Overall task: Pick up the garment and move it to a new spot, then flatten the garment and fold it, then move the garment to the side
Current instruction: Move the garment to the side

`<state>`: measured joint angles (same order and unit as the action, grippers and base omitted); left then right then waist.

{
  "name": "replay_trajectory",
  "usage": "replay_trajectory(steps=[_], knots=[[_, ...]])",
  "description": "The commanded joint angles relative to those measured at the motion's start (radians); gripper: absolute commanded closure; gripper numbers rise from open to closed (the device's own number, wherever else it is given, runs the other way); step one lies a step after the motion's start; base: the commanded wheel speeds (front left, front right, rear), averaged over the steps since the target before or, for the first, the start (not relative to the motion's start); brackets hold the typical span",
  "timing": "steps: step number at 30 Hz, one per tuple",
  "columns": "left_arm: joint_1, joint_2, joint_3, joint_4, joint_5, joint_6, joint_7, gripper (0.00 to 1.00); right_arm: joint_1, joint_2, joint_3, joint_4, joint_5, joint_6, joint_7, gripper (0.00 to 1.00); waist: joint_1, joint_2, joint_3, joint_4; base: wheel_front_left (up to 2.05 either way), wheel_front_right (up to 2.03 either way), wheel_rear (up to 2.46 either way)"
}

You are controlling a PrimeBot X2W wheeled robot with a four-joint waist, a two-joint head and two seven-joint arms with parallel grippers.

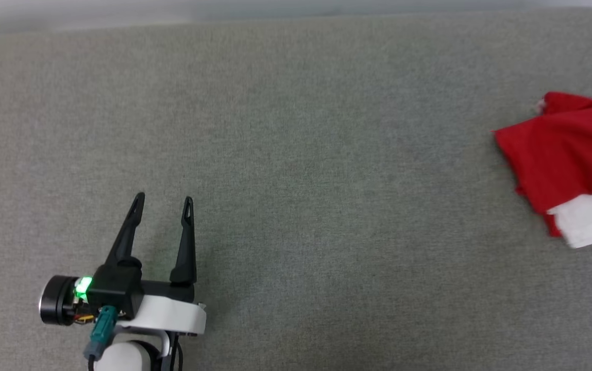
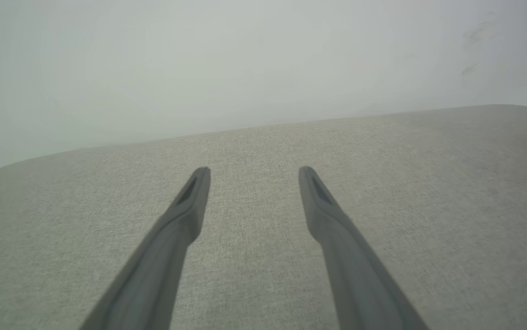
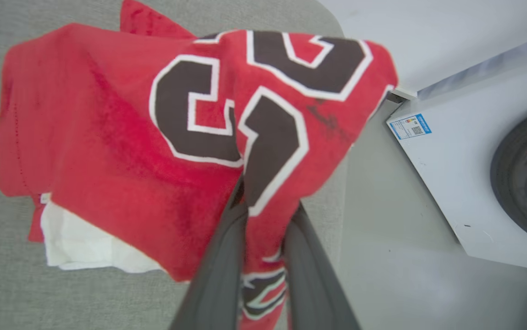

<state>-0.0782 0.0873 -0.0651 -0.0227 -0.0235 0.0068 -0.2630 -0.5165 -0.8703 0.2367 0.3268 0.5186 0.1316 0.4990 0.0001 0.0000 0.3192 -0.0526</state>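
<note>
While the right gripper (image 3: 268,204) has its 2 fingers clamped on the garment (image 3: 121,151), which is bunched at the right edge of the grey surface (image 1: 296,129), the left gripper (image 1: 164,198) stands spread and empty, well apart to the left. Right arm nearer. Long axis unreadable.

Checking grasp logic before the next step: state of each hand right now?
Left hand: open, holding nothing.
Right hand: closed on the red garment.

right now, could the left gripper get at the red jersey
Probably not easily: the left gripper hangs open far across the grey surface from the red jersey, which the right gripper pinches. Nothing lies between them.
</note>
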Motion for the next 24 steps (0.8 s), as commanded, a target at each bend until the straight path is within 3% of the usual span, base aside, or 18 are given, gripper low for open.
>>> replay_trajectory(steps=[1,10,18,19,20,24], knots=[[-0.017,0.001,0.0,-0.003,-0.001,-0.006,-0.002,0.0,-0.019,-0.008,-0.005,0.005,-0.003,-0.002,-0.001,1.0,-0.0001,0.0,0.041,0.016,0.0,0.0,0.0],[-0.075,0.012,0.007,-0.027,0.005,-0.016,-0.002,0.0,-0.083,-0.066,-0.159,0.145,-0.065,-0.002,0.002,1.0,-0.0001,0.0,0.143,0.022,0.0,0.0,0.0],[-0.095,0.014,0.006,-0.03,0.01,-0.015,-0.002,0.0,-0.121,-0.004,-0.27,0.209,-0.13,-0.002,0.006,1.0,-0.0001,0.0,0.162,0.021,0.0,0.0,0.0],[-0.093,0.014,0.007,-0.027,0.009,-0.015,-0.002,0.0,-0.118,0.007,-0.278,0.213,-0.144,-0.002,0.009,0.72,-0.0001,0.0,0.157,0.021,0.0,0.0,0.0],[-0.091,0.014,0.008,-0.024,0.008,-0.015,-0.002,0.0,-0.116,0.016,-0.286,0.214,-0.158,-0.002,0.004,0.0,-0.0001,0.0,0.151,0.022,0.0,0.0,0.0],[-0.07,0.01,0.009,-0.011,0.004,-0.01,-0.002,0.0,-0.104,0.054,-0.33,0.212,-0.202,-0.002,-0.033,0.0,-0.0001,0.0,0.102,0.027,0.0,0.0,0.0]])
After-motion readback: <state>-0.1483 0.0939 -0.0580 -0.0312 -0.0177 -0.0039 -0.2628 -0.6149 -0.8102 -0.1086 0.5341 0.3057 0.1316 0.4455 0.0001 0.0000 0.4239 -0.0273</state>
